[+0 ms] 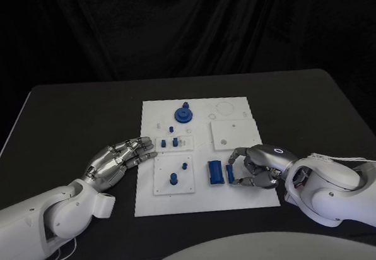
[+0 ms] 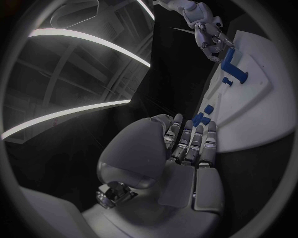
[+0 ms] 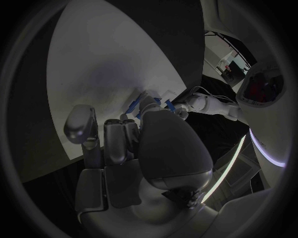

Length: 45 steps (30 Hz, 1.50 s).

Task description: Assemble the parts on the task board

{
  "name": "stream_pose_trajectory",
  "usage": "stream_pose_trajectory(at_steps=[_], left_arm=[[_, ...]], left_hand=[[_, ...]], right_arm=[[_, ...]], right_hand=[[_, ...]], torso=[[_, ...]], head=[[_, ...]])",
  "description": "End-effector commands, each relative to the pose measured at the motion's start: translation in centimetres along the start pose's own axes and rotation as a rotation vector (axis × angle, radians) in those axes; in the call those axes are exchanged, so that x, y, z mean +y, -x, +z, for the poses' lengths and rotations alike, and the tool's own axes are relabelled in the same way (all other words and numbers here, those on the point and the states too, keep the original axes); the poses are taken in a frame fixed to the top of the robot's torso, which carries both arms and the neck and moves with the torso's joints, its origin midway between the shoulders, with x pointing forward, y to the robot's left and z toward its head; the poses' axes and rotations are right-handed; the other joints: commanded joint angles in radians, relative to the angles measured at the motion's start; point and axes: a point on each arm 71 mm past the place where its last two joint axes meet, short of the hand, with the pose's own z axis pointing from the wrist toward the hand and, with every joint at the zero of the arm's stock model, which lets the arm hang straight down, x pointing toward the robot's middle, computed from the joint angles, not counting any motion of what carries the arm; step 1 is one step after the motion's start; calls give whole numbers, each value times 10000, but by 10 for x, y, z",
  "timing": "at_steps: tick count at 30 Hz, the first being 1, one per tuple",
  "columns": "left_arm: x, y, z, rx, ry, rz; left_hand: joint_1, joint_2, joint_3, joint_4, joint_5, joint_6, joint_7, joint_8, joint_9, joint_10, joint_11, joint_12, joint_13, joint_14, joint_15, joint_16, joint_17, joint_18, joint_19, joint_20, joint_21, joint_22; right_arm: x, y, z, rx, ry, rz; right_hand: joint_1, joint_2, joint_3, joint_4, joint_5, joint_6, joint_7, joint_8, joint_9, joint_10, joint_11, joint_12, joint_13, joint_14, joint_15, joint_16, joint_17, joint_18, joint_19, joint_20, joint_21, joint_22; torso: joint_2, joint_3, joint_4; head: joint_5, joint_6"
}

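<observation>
Right hand (image 1: pixel 258 166) over near right corner of task board (image 1: pixel 242 201), fingers curled beside blue block (image 1: pixel 215 172); hold not discernible. Left hand (image 1: pixel 117 161) released, fingers extended, fingertips at board's left edge near small blue parts (image 1: pixel 171 143).

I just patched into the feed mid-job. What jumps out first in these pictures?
The white rectangular task board in the middle of the black table, dotted with small blue parts, catches the eye first; a round blue knob-like piece stands near its far edge. The right robot hand sits curled over the board's near right part beside a dark blue rectangular block, while the left robot hand rests at the board's left edge.
</observation>
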Motion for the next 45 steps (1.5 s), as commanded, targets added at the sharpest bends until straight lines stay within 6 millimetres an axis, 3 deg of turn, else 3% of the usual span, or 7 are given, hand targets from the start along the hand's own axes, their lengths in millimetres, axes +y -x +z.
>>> stream_pose_trajectory(at_steps=[1,16,25,31,37,41,45], left_arm=[[0,-2,1,54,-114,-86],[-6,1,-10,-344,-503,80],[-18,1,-17,-705,-1007,345],[-23,1,-12,-746,-1332,485],[-24,1,-4,-770,-1741,610],[-23,-1,3,-768,-1933,685],[-23,-1,5,-852,-2050,770]], left_hand=[[-46,54,56,5,29,38,50,60,-13,77,24,51,12,30,32,51,16,-114,34,-3,29,10],[-49,-62,226,-133,329,140,53,157,-8,192,160,56,13,166,127,238,38,-178,143,21,76,17],[-79,-175,272,-194,480,281,59,249,4,377,314,87,13,285,212,382,45,-280,-9,-3,37,-223],[-109,-218,303,-183,470,363,67,301,0,489,333,73,2,180,168,323,28,-402,-626,-189,-160,-796],[-504,-290,55,389,113,-365,-270,-65,-219,84,7,-303,-38,-621,-107,-530,-81,-630,-1414,-669,-259,-1553],[-2011,9,-1087,647,-361,-1783,-918,-642,-556,-727,-137,-1384,-105,-1295,-137,-1416,-172,-620,-2198,-625,-373,-2458],[-3024,693,-2894,602,-2311,-3036,-1472,-1083,-895,-1435,-700,-2564,-195,-1868,-211,-2347,-284,-90,-2961,-175,-488,-3566]], right_arm=[[0,0,0,-117,-29,49],[5,13,-4,-1405,1318,549],[-4,46,14,-2707,1474,2420],[-20,53,29,-2415,1085,4346],[-35,54,40,-1977,895,6648],[-43,56,44,-2094,1138,7437],[-46,54,47,-2145,1481,7767]], right_hand=[[69,-37,-97,15,-84,37,2,61,-19,74,13,55,38,-27,30,20,0,189,-25,23,7,1356],[-1418,-1162,-633,356,-86,171,-61,225,-67,30,-35,72,-8,-49,-10,5,-52,151,7,-27,185,1398],[-1440,98,-116,296,31,301,44,326,-190,-5242,138,-3200,-4683,-1647,195,-1923,-2853,670,-1606,162,-3147,499],[-1212,671,-206,314,830,337,381,387,-360,-6277,570,-4231,-5623,-4294,718,-4528,-5875,995,-3548,617,-6491,-667],[-3362,2025,-1511,274,2213,160,670,264,-640,-8443,2167,-6720,-7807,-8463,2407,-8009,-8288,450,-6719,1724,-9912,-3156],[-4482,2775,-2439,298,1502,443,437,-763,-911,-9361,2585,-8638,-9691,-10157,3008,-9534,-9793,84,-8612,2076,-10197,-4810],[-4845,3037,-3310,305,829,256,-93,-2591,-954,-10409,2398,-10117,-11327,-11845,3135,-10911,-11051,-169,-12397,2159,-10488,-9864]], torso=[[-2,3,14],[-23,0,6],[-282,26,11],[-717,76,-47],[-1143,113,-203],[-1389,127,-254],[-1690,153,-296]], head=[[-12,1],[98,1],[-38,1],[-34,1],[134,1],[301,1],[369,1]])
